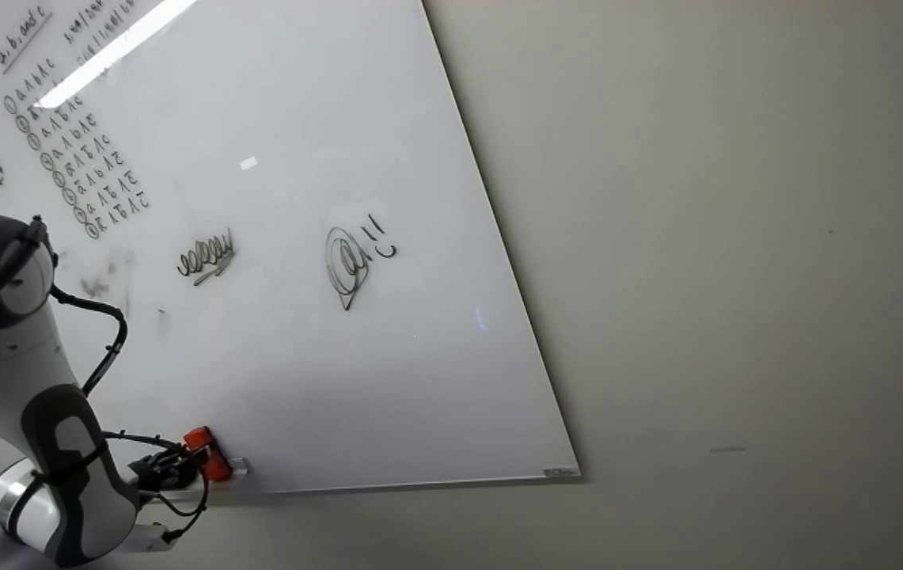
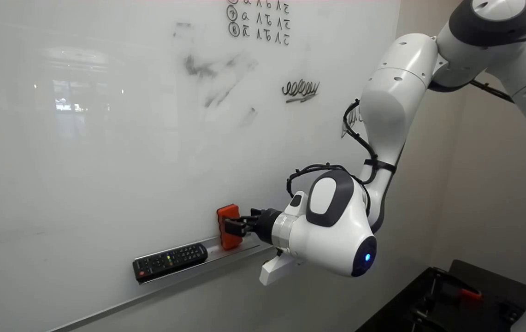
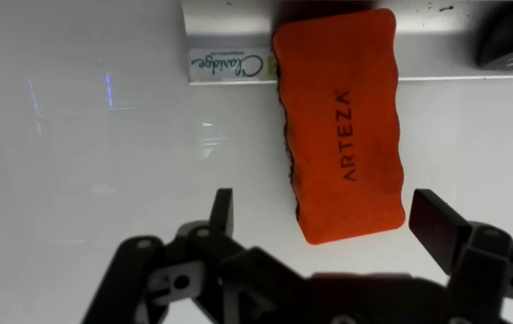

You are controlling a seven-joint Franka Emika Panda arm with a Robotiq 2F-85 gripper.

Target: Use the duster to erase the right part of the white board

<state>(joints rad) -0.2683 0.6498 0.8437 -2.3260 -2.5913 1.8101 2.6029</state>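
Note:
The duster (image 3: 346, 130), an orange-red block lettered ARTEZA, stands on end in the board's tray, slightly tilted, its dark felt side toward the white board (image 1: 301, 396). My gripper (image 3: 323, 198) is open around the duster's upper end. A gap shows on both sides, narrower at the right-hand finger (image 3: 438, 229). In an exterior view the gripper (image 2: 239, 224) reaches in from the right, its near finger covering part of the duster (image 2: 228, 211). Toward the board's right part are a looped scribble (image 1: 208, 255) and a spiral doodle (image 1: 347, 265) with small strokes.
A black remote (image 2: 170, 262) lies in the metal tray (image 2: 214, 251) beside the duster. Handwritten lines (image 1: 91, 162) fill the board's upper left, and grey smudges (image 2: 200, 69) lie below them. Beyond the board's right edge is a beige wall (image 1: 696, 237).

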